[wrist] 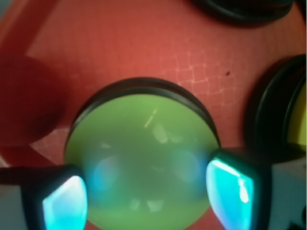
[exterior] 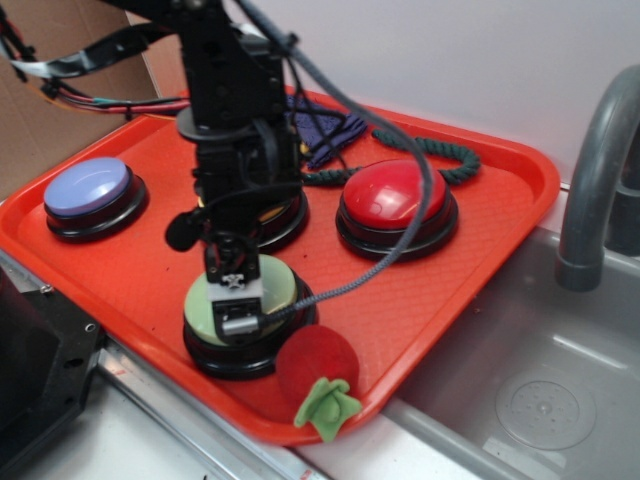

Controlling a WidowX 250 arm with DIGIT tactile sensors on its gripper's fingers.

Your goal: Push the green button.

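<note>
The green button [exterior: 272, 292] is a pale-green dome on a black base at the front of the orange tray [exterior: 130, 280]. My gripper [exterior: 236, 300] points straight down onto its top, and contact cannot be told for sure. In the wrist view the green button [wrist: 144, 158] fills the lower middle. The gripper [wrist: 148, 199] is open, and its two fingertips [wrist: 230, 191] glow cyan on either side over the dome's near half, with nothing held between them.
On the tray stand a blue button [exterior: 88, 190], a red button [exterior: 393, 198] and a yellow button [exterior: 272, 212] mostly hidden behind the arm. A red plush ball [exterior: 316, 364] with a green leaf lies beside the green button. A green rope [exterior: 420, 152] lies behind. A sink [exterior: 540, 390] sits to the right.
</note>
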